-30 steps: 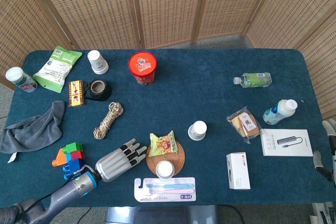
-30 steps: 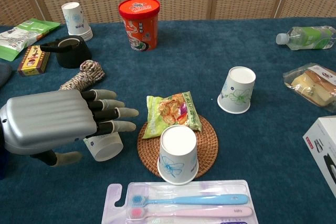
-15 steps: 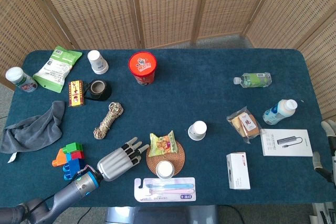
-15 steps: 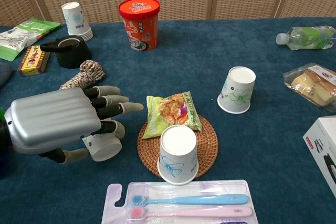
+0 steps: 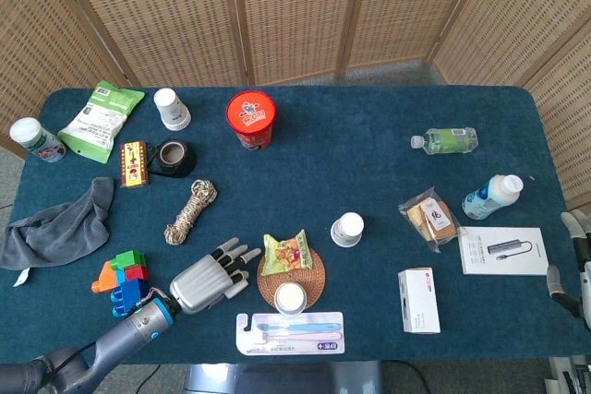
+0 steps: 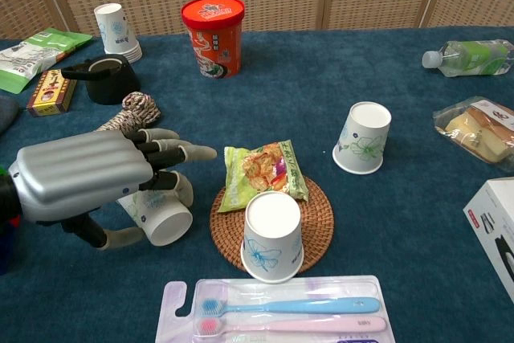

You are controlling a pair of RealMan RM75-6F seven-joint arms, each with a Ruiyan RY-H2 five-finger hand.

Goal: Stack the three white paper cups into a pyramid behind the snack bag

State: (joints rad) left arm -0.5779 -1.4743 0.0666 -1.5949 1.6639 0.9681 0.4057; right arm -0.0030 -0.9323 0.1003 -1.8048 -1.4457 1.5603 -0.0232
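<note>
A white paper cup (image 6: 161, 213) lies on its side on the blue cloth, mouth toward me, left of the woven coaster (image 6: 317, 218). My left hand (image 6: 88, 178) hovers right over it, fingers stretched out toward the snack bag (image 6: 263, 170) and thumb low beside the cup; a finger and the thumb are closing around it. In the head view, that left hand (image 5: 208, 281) hides the cup. A second cup (image 6: 273, 234) stands upside down on the coaster, in front of the bag. The third cup (image 6: 363, 138) stands upside down further right. My right hand (image 5: 572, 260) shows at the right edge, holding nothing.
A toothbrush pack (image 6: 277, 315) lies at the near edge. A red noodle tub (image 6: 213, 36), a rope coil (image 6: 128, 114), black tape (image 6: 103, 78) and another cup stack (image 6: 114, 30) sit behind. A white box (image 5: 418, 300), wrapped bread (image 5: 429, 219) and bottles (image 5: 445, 141) lie right.
My left hand has turned a little, so more of the lying cup shows beneath it. The right hand has barely moved.
</note>
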